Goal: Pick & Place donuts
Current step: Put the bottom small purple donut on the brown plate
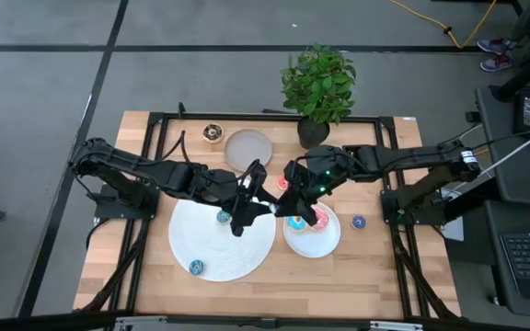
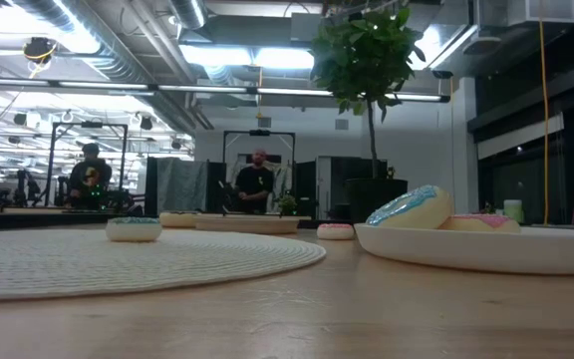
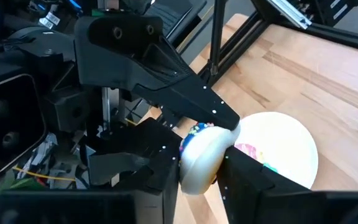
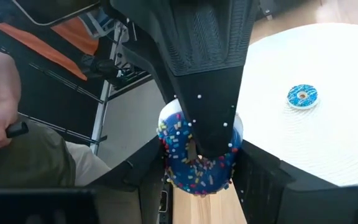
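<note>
1. Our left claw is pinched on the blue donut. In the left wrist view, one dark finger presses on each side of its pale body.
2. Our right claw grips the same donut from the opposite side. In the right wrist view, the sprinkled ring sits between its two fingers, and one left-claw finger crosses the ring's face.
3. So the donut is in the air, held by both claws at once. The high view shows the two arms meeting over the middle of the table, between the disc and the plate.
4. The key relation is that the two grips cross on one ring. It stands on edge between the claws, its iced face towards the right wrist and its plain underside towards the left. We judge this to be a handover, and one claw must let go before the other can carry the donut off. We cannot tell which.
5. Both places to put it are close. The plate lies just to the right-arm side and already holds two donuts. The disc lies just to the left-arm side, with small donuts on it.
6. The risk we see is that both claws pull at once, which could twist the donut free.
</note>
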`<state>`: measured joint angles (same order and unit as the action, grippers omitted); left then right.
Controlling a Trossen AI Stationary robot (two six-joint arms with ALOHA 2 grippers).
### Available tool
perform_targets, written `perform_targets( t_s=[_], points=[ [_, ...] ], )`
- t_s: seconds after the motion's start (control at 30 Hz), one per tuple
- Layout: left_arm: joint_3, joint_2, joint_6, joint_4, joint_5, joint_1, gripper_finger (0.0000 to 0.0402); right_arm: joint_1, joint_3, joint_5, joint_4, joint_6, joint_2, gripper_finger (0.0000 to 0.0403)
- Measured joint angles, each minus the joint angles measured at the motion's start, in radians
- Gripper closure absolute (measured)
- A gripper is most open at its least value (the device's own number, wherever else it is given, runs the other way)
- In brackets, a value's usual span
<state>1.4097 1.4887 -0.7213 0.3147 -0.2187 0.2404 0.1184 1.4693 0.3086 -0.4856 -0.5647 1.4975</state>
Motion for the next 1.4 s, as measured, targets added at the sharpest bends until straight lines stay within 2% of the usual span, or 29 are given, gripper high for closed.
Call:
perform_targets(
  t_s=[0.17,0.5,0.73,1.03,1.23,1.4],
  points=[
    [0.0,0.0,0.003,0.012,-0.046,0.011,0.0326,0.0,0.0,-0.002,-0.015,0.02,0.0,0.0215],
    [0.0,-0.005,0.138,0.153,-0.083,0.01,0.034,0.0,0.0,-0.012,-0.111,0.024,-0.001,0.0128],
    [0.0,-0.033,0.244,0.26,-0.187,-0.021,0.0341,0.001,0.0,-0.06,-0.214,0.032,-0.002,0.0119],
    [0.0,-0.047,0.42,0.43,-0.283,-0.134,0.0341,0.06,0.0,-0.227,-0.231,0.017,-0.003,0.0119],
    [0.0,-0.047,0.54,0.477,-0.287,-0.252,0.0341,0.137,0.0,-0.414,-0.22,-0.026,-0.003,0.0119],
    [0.0,-0.047,0.552,0.476,-0.284,-0.36,0.0341,0.187,0.0,-0.529,-0.228,-0.062,-0.003,0.0119]
  ],
)
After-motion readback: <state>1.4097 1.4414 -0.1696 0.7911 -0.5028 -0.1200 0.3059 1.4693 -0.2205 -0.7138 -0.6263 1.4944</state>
